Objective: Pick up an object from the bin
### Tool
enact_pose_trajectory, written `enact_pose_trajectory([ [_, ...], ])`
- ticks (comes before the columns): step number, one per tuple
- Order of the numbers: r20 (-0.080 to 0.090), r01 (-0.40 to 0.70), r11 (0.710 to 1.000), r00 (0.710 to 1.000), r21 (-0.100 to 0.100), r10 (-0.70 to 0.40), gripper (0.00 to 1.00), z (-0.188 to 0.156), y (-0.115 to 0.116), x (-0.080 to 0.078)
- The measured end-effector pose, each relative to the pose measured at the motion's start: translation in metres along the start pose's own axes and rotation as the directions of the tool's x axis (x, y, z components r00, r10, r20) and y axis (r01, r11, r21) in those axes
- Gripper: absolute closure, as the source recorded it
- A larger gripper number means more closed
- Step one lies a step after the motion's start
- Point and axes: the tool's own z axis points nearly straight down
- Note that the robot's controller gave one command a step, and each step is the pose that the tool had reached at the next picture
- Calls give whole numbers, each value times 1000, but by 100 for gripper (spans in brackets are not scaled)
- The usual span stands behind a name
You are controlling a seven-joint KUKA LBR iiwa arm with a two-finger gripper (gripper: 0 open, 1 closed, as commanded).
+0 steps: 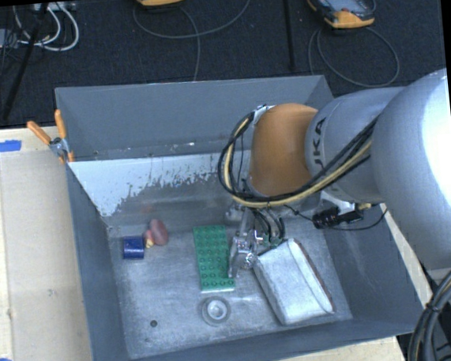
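My gripper [243, 255] is low in the middle of the bin, under the orange wrist cover. It is at the right edge of a flat green studded plate [212, 256] that lies on the bin floor. Just right of the gripper lies a white rectangular pad [293, 283], set at an angle. A small clear round cap [215, 309] rests below the green plate. Nothing is seen held in the gripper.
A small blue cylinder with a yellow end [133, 247] and a pinkish lump [158, 232] lie at the left of the bin floor. The arm comes in from the right over the bin's right wall.
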Motion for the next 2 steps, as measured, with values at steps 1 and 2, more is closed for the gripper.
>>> enact_pose_trajectory([
  [1,0,1,1000,1000,-1,-1,100,-4,1,-1],
  [2,15,32,999,999,0,-32,100,-112,4,7],
])
